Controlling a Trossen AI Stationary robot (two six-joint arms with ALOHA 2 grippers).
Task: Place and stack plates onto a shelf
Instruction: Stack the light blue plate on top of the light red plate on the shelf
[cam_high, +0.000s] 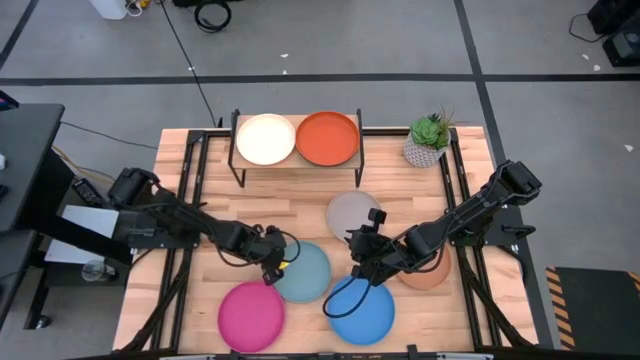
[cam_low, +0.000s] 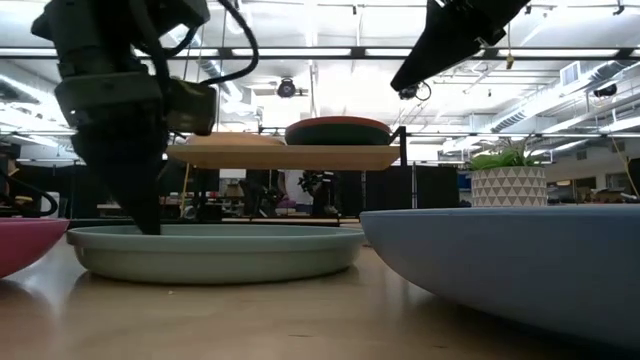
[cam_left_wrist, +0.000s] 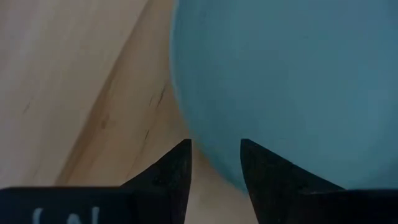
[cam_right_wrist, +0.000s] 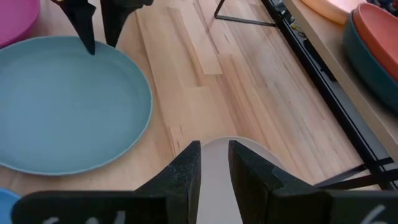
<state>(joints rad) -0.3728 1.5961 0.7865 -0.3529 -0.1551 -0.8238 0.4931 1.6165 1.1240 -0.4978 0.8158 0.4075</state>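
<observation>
My left gripper (cam_high: 272, 262) is open at the left rim of the light teal plate (cam_high: 305, 272), which lies flat on the table. My right gripper (cam_right_wrist: 214, 162) is open by a narrow gap and hangs above the near rim of the grey plate (cam_high: 348, 212), well off the table in the low view. The shelf (cam_high: 297, 163) stands at the far edge. It carries the cream-pink plate (cam_high: 265, 138) and the orange plate (cam_high: 327, 137), which sits on the dark teal plate (cam_right_wrist: 367, 53). The magenta (cam_high: 251, 316) and blue (cam_high: 362, 312) plates lie near the table's near edge. My left gripper comes from above, pointing down, at the light teal plate's left rim (cam_left_wrist: 214, 163). One finger (cam_left_wrist: 261, 171) stands over the plate's inside and the other (cam_left_wrist: 177, 171) outside it. The plate lies flat on the table. I cannot tell whether the fingers touch the rim.
A potted plant (cam_high: 428, 140) stands right of the shelf. The tan-brown plate lies partly under my right arm. Black rails run along both sides of the tabletop. Bare wood lies between the shelf and the grey plate.
</observation>
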